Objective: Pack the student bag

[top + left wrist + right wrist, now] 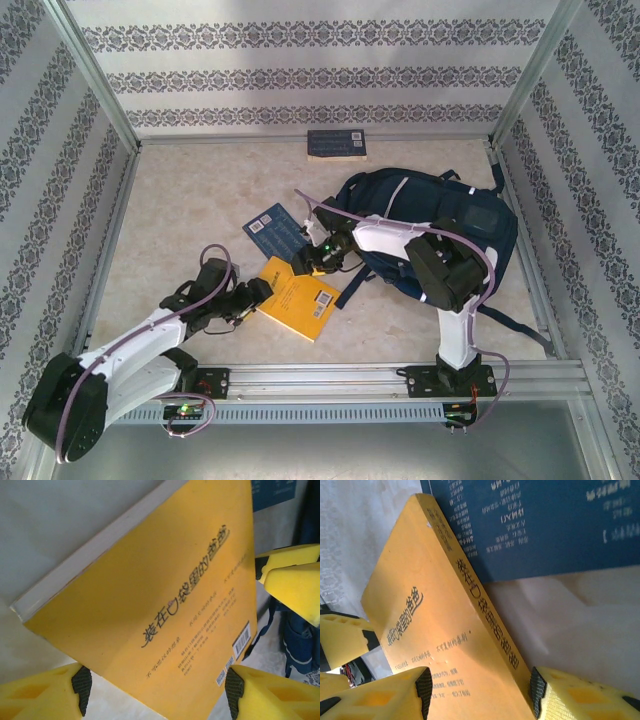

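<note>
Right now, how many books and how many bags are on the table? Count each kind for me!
Books: 3 (yellow paperback book, blue paperback book beside it, dark blue book at the far edge)
Bags: 1 (large navy blue fabric backpack)
Total: 4

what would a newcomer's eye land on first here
The bright yellow book lying mid-table, with the left tool and right tool both poised at its edges. Next, the big navy student bag at the right rear, and a blue book just beyond the yellow one.
</note>
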Controlling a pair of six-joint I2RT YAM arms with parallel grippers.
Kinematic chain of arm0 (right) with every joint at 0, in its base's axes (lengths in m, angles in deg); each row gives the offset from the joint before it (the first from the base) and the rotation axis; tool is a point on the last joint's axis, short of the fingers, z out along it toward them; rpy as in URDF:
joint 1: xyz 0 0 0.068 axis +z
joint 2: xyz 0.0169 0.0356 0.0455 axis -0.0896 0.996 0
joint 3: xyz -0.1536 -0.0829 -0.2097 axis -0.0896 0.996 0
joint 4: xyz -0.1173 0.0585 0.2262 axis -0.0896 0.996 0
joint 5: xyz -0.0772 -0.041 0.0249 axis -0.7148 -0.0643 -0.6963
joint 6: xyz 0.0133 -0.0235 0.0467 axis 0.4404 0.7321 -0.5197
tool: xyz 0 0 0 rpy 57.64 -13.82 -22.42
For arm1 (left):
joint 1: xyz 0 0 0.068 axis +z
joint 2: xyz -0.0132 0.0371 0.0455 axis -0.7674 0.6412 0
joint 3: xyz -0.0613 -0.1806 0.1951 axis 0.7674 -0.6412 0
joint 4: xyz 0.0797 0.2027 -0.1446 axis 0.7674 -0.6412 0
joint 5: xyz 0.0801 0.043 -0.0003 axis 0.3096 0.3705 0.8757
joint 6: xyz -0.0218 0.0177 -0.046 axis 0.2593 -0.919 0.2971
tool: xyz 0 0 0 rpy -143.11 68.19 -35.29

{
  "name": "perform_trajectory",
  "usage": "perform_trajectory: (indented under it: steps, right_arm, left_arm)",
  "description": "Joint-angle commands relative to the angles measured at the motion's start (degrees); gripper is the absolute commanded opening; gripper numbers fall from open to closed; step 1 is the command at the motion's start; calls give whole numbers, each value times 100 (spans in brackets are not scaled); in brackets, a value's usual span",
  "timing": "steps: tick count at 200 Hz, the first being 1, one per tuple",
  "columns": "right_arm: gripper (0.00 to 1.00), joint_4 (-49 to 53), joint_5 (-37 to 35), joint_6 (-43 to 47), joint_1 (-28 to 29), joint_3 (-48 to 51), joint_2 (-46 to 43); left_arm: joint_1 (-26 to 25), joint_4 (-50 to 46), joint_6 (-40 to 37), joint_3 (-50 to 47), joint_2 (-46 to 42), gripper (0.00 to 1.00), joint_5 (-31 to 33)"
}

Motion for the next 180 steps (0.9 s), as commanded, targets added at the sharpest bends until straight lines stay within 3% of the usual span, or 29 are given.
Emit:
perform_trajectory:
  steps: [1, 31, 96, 135, 165, 180]
  right_arm:
    - [56, -24, 434, 150, 42, -149, 217]
    - [56, 114, 213, 336, 101, -81, 210]
    - [47, -1094, 1887, -301, 69, 512, 118]
    - [32, -1991, 2338, -963, 137, 806, 145]
    - [0, -2333, 2111, -1276, 70, 977, 9]
    - [0, -2589, 2014, -1504, -53, 1150, -269]
  left_arm:
    - [-61, 955, 75, -60, 395, 72, -201]
    - [-60, 1042, -145, 107, 1046, 71, -248]
    - [-60, 780, -332, 195, 1026, 71, -72]
    - [-68, 816, -356, 183, 1040, 71, -49]
    - [-55, 489, -500, 393, 823, 71, -25]
    - [-57, -2, -758, 646, 559, 72, 87]
